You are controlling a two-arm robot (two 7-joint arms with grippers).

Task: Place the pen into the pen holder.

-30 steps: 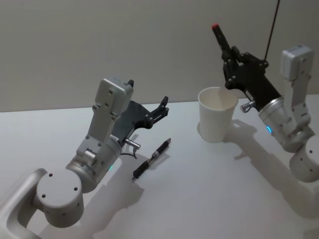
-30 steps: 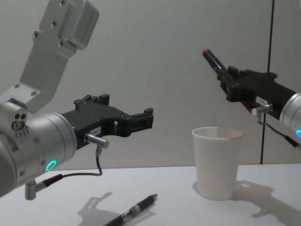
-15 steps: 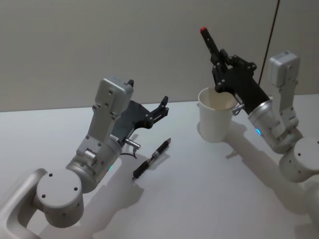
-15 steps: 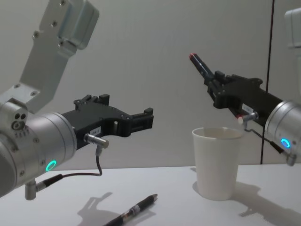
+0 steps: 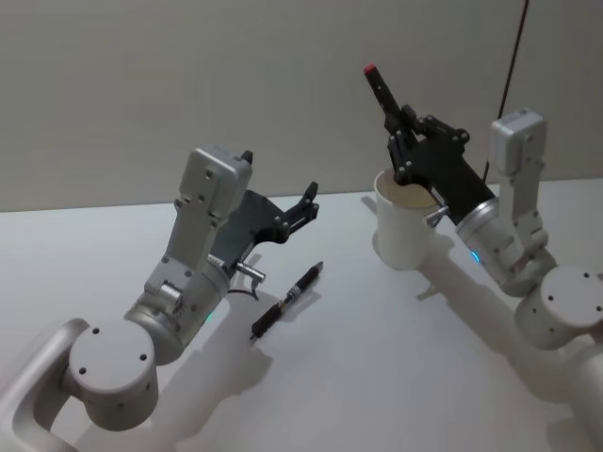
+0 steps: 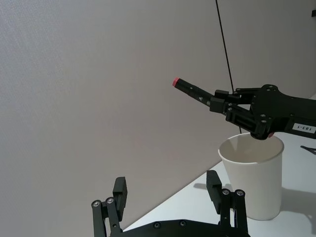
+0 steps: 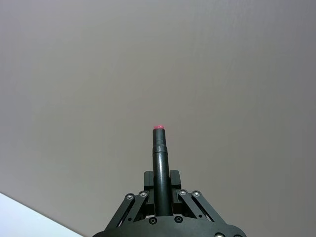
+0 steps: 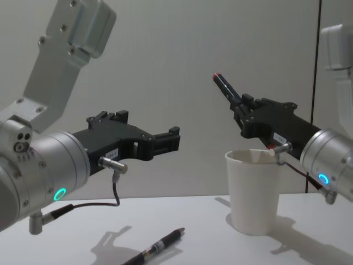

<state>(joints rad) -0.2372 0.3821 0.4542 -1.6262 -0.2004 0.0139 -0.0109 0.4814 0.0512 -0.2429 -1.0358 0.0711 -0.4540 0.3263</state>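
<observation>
Fingers of the right gripper are clamped on a black red-tipped pen, angled for entry into the white paper cup. Left gripper is parked wide open

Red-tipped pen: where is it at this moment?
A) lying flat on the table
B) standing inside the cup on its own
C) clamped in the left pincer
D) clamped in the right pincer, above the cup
D: the right pincer is shut on the red-tipped pen, which slants upward above the cup, while the left pincer is open and empty.
</observation>
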